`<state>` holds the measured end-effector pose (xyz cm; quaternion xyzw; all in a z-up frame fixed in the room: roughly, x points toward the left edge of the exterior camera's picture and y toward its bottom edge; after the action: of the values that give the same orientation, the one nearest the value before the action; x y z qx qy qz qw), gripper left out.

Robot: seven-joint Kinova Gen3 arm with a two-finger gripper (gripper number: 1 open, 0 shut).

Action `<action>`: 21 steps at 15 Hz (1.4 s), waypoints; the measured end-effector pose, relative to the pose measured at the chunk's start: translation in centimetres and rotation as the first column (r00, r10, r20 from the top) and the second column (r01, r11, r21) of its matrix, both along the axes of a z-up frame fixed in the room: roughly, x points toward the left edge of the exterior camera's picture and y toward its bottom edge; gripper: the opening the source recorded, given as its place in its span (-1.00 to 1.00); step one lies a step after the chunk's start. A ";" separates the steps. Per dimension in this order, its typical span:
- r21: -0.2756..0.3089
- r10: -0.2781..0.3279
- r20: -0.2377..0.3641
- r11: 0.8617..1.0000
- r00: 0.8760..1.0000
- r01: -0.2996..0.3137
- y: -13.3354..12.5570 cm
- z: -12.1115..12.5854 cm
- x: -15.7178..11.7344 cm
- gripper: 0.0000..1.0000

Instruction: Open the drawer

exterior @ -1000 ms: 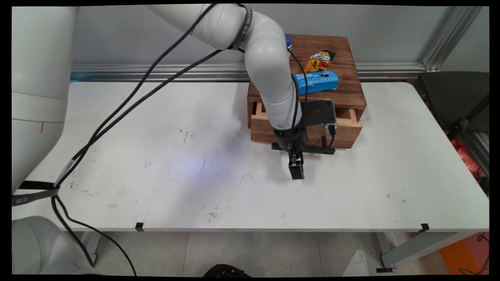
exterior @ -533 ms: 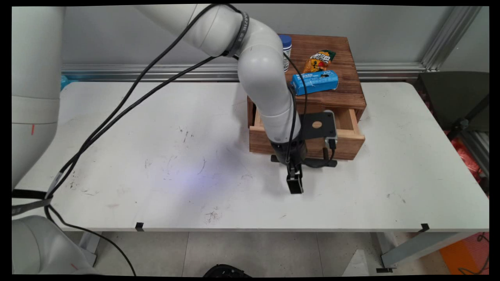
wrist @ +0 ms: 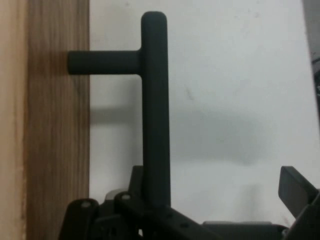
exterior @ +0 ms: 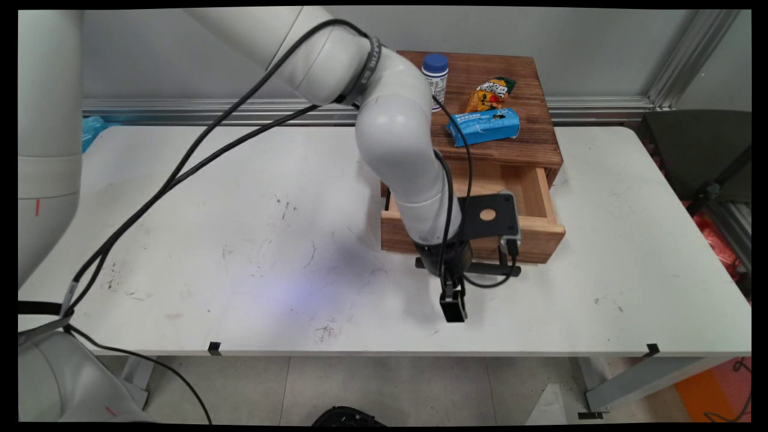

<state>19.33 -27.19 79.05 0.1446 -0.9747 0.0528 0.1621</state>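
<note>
— Gripper (exterior: 451,291) first: what is it doing?

— It is hanging fingers-down at the front of a wooden drawer (exterior: 540,234), close over the white table (exterior: 240,240). Its fingers are standing apart. In the main view one finger (exterior: 453,309) is sticking out toward the table's near edge, clear of everything.

— And the other one?

— I cannot make it out. In the hand view the gripper (wrist: 220,200) is showing one fingertip (wrist: 295,182) far off at the right edge, over bare table. The drawer's black bar handle (wrist: 155,100) is running down into the linkage at the opposite side, so nothing is being squeezed between the two fingers.

— Where is that handle sitting in the main view?

— The handle (exterior: 486,270) is lying level across the drawer front, held off the wood by short posts. The black wrist is crossing its left part, and a black bracket is hanging above it.

— How is the drawer standing?

— It is standing pulled well out of a wooden cabinet (exterior: 528,78) that is sitting at the table's far side, right of the middle, by the wall. The arm is hiding the drawer's left part.

— Anything on top of the cabinet?

— Three things. A blue box (exterior: 483,126) is lying nearest the front edge, an orange snack packet (exterior: 491,93) is lying just behind it, and a white bottle with a blue cap (exterior: 435,75) is standing upright at the far left corner.
</note>
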 end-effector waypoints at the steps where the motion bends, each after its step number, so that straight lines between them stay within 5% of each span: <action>1: -0.002 0.000 -0.003 1.000 1.000 0.000 0.5 -0.1 -0.2 1.00; 21: 0.014 -0.038 -0.035 0.999 0.999 0.038 7.9 -0.2 -2.7 1.00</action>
<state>16.63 -19.29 78.81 0.1282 -0.9746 0.0403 0.1789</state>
